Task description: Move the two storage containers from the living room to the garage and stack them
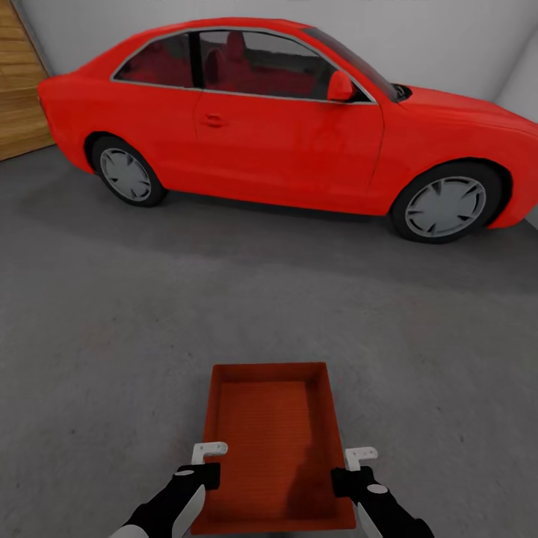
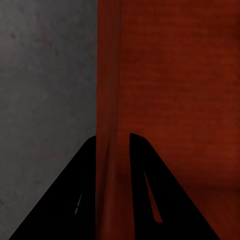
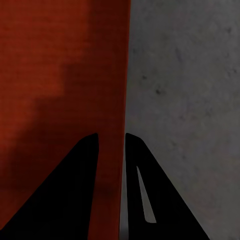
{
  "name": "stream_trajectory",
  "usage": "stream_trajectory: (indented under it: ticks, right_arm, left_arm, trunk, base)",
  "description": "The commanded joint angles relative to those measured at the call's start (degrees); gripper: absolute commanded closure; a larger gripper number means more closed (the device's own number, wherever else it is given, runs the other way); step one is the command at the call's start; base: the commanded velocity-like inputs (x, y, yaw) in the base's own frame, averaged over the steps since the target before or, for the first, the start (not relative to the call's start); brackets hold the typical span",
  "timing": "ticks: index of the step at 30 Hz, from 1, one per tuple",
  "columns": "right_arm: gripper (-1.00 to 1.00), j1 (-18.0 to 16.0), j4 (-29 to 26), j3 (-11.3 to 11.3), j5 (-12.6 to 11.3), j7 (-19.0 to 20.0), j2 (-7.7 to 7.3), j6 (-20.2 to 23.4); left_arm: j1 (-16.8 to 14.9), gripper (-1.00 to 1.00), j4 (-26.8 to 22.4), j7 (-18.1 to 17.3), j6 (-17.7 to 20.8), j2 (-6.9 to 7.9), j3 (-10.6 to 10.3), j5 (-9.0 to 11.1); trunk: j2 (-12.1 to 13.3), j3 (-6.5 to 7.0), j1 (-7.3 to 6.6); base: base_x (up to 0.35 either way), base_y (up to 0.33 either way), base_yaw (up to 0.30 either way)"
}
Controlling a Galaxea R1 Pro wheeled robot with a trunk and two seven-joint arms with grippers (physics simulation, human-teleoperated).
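Note:
An orange-red storage container (image 1: pixel 269 441) lies lengthwise in front of me over the grey concrete floor (image 1: pixel 112 336) of the garage, open side up and with nothing in it. My left gripper (image 1: pixel 211 450) is shut on its left long wall near the near end. In the left wrist view, the left gripper (image 2: pixel 113 142) has one dark finger on each side of the thin wall of the container (image 2: pixel 175 90). My right gripper (image 1: pixel 359 454) clamps the right wall in the same manner; the right wrist view shows the right gripper (image 3: pixel 111 140) astride the rim of the container (image 3: pixel 60 60). I cannot tell whether the bin rests on the floor.
A red two-door car (image 1: pixel 284 127) stands side-on across the far half of the room, several bin lengths beyond the container. A wooden plank door (image 1: pixel 19 82) is at the far left, and white walls (image 1: pixel 448 45) rise behind the car.

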Motion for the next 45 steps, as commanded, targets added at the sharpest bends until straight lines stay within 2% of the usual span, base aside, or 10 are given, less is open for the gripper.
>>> stream_trajectory:
  ticks: [1,6,38,39,45]
  right_arm:
    - [1.0,0.0,0.0,0.0,0.0,-0.1,3.31,0.4]
    - [1.0,0.0,0.0,0.0,0.0,-0.1,3.31,0.4]
    - [1.0,0.0,0.0,-0.1,0.0,0.1,3.24,0.4]
    - [-1.0,0.0,0.0,-0.1,0.0,0.1,3.24,0.3]
    - [-1.0,0.0,0.0,-0.1,0.0,-0.1,3.14,0.1]
  left_arm:
    - [0.0,1.0,-3.3,0.7,0.4,-4.65,0.2,-0.8]
    - [0.0,1.0,-3.3,0.6,0.4,-4.65,0.2,-0.8]
    - [0.0,1.0,-3.3,0.6,0.1,-4.65,0.4,-0.8]
    - [0.0,-1.0,-3.3,0.6,0.1,-4.65,0.4,-0.8]
    - [-0.1,-1.0,-3.3,0.6,0.1,-4.65,0.3,-0.8]
  trunk:
    - [-0.4,-0.23,0.22]
    - [-2.4,-1.12,1.32]
    - [-2.4,-1.12,1.32]
    - [-2.4,-1.12,1.32]
    - [-2.4,-1.12,1.32]
  base:
    - [0.0,0.0,0.0]
    - [0.0,0.0,0.0]
    - [0.0,0.0,0.0]
    - [0.0,0.0,0.0]
    - [0.0,0.0,0.0]
